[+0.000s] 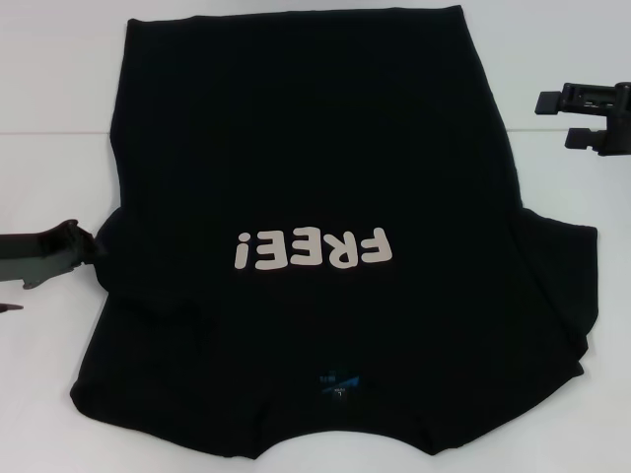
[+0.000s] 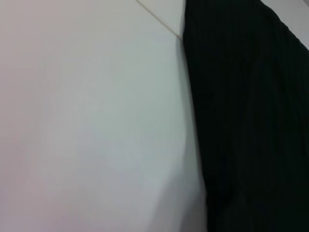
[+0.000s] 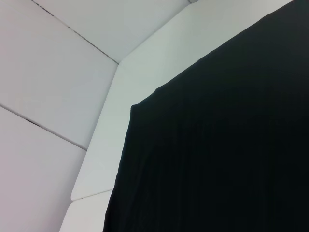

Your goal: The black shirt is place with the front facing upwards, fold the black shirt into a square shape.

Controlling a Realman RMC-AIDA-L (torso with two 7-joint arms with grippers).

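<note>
1. The black shirt [image 1: 315, 177] lies spread flat, front up, across most of a white table [image 1: 59, 118]; its off-white "FREE!" lettering [image 1: 314, 250] reads upside down from the head view, and a small blue neck label [image 1: 338, 384] sits near the robot
2. The table is plain white, with thin seams visible in both wrist views [image 2: 159, 18] [image 3: 72, 31]
3. The left gripper [image 1: 84, 246] is at the shirt's left sleeve, its tip touching the cloth; whether it grips cannot be told
4. The right gripper [image 1: 554, 120] hovers just beside the shirt's right edge, its fingers apart, holding nothing
</note>
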